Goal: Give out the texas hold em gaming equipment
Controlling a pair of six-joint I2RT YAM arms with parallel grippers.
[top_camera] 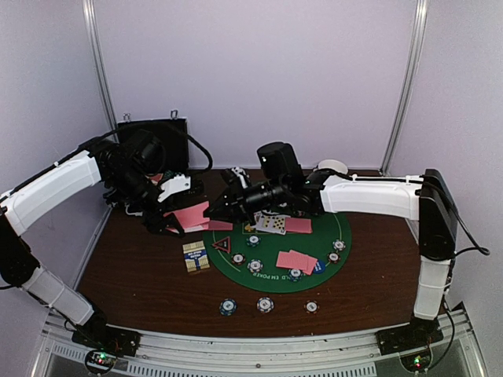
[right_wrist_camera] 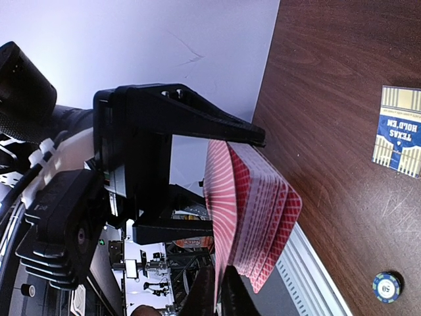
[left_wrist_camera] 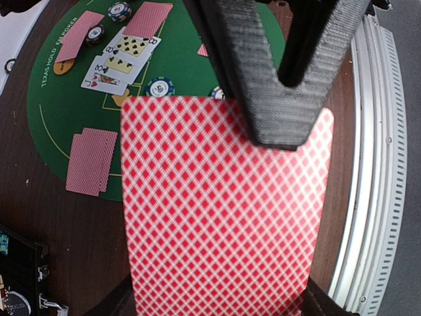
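Note:
My left gripper (top_camera: 174, 214) is shut on a deck of pink-backed cards (top_camera: 190, 214), held above the table left of the green mat (top_camera: 275, 284). In the left wrist view the deck (left_wrist_camera: 217, 217) fills the frame between the fingers (left_wrist_camera: 113, 304). My right gripper (top_camera: 222, 206) meets the deck from the right, and its fingertips (right_wrist_camera: 205, 296) are shut on the edge of the top card (right_wrist_camera: 220, 217). The mat holds face-up cards (top_camera: 271, 224), pink card pairs (top_camera: 295, 260), several chips (top_camera: 255, 266), a blue disc (top_camera: 318, 267) and a red-black triangle marker (top_camera: 222, 243).
A card box (top_camera: 196, 256) lies left of the mat. Three chips (top_camera: 265, 304) lie in a row near the front edge. A black case (top_camera: 153, 140) stands at the back left and a white bowl (top_camera: 332, 166) at the back.

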